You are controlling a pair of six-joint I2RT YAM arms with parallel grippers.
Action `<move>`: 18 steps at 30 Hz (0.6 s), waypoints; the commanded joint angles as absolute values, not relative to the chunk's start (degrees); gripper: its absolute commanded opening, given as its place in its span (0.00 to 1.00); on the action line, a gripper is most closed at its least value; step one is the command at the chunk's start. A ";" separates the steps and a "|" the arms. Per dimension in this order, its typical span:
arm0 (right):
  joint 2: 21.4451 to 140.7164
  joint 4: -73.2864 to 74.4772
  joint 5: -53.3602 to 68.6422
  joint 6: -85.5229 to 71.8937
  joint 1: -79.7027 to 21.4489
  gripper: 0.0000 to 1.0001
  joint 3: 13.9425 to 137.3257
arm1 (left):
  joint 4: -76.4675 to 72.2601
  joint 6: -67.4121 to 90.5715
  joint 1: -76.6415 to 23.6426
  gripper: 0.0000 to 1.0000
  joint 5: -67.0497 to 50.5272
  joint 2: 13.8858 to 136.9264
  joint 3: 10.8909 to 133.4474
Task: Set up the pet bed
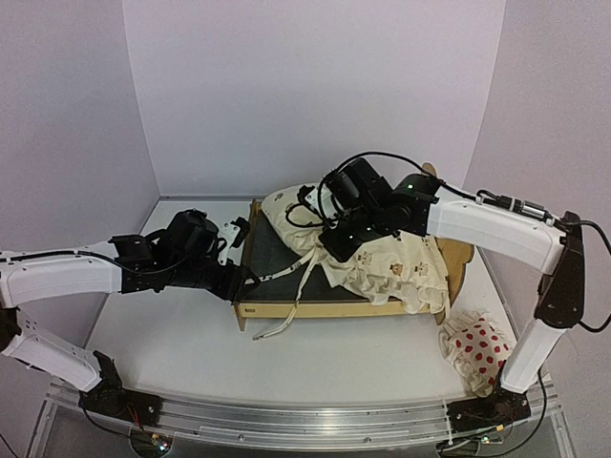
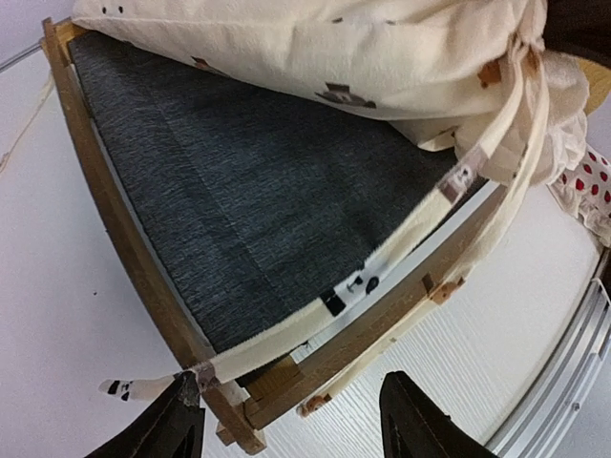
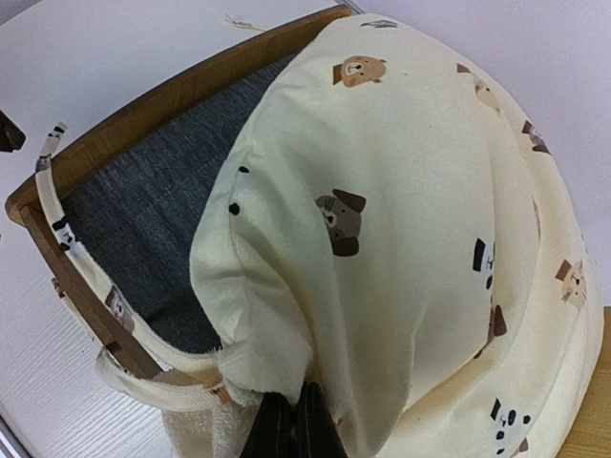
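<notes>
Left gripper [image 2: 291,386] is spread wide with nothing in its grasp, and a corner of the bed [image 2: 134,243] shows between its fingers. One of the cushion's ties [image 2: 355,282] runs slantwise across that corner, its loose end passing right by one fingertip [image 2: 186,405]; whether it touches, I can't tell.

Over to the right gripper [image 3: 289,420]: it is pinched tight on the cream, animal-print cushion [image 3: 401,219], holding a fold bunched up above the bed's dark base [image 3: 143,210]. The cushion covers the right part of the bed and spills over the near rail there; the left part of the base lies bare.

The bed itself, light wood, sits in the middle of the white table [image 1: 191,353], between the two arms. A red-dotted white pillow [image 1: 477,348] lies on the table off the bed's near right corner, beside the right arm.
</notes>
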State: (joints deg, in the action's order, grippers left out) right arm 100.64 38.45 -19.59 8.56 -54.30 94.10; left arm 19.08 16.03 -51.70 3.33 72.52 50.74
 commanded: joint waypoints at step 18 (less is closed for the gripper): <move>92.99 37.46 -20.25 7.74 -50.89 0.00 88.60 | 9.39 1.44 -53.09 0.64 3.95 81.74 55.23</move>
State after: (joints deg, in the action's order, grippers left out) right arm 95.98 36.67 -19.06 8.37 -51.77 89.23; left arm 13.54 4.67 -52.92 0.96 80.04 51.84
